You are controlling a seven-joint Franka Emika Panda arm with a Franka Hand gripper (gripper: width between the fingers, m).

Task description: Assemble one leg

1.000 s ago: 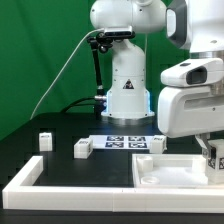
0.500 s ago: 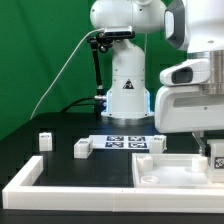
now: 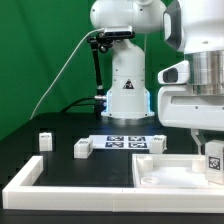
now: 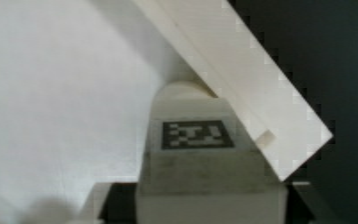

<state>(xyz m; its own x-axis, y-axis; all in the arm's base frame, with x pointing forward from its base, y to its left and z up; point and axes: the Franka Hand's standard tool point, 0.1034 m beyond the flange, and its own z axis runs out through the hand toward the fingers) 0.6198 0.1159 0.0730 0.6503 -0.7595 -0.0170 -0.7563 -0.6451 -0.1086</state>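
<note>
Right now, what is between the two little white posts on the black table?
Nothing. In the exterior view, only bare black table lies between the farther post and the nearer post.

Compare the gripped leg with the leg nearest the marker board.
The held leg is gripped by the claw; the loose leg lies free. The held leg is over the panel; the loose leg is on the table beside the marker board. Both are small white posts.
</note>
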